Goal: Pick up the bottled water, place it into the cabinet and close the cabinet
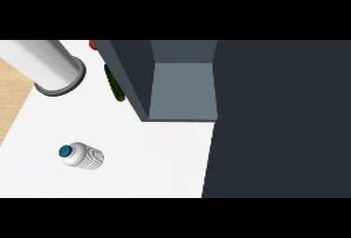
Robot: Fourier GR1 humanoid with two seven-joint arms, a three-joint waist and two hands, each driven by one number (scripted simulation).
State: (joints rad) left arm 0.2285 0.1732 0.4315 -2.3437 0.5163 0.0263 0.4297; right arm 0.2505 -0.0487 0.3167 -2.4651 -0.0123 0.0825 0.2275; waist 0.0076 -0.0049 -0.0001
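The bottled water (82, 156), a white ribbed bottle with a teal cap, rests on the white counter (137, 153) at the lower left, seen from above. The dark grey cabinet (130, 69) is at the upper middle, and its lighter inside (182, 90) is open to view. A wide dark panel (281, 121), apparently the cabinet's door, fills the right side. A grey cylinder stands in the upper left corner with a dark ring at its base. Neither hand is in view.
A long green thing (114, 83) lies against the cabinet's left wall, and a small red thing (92, 44) peeks out at the top edge. The counter's left edge runs along a wooden floor (12, 93).
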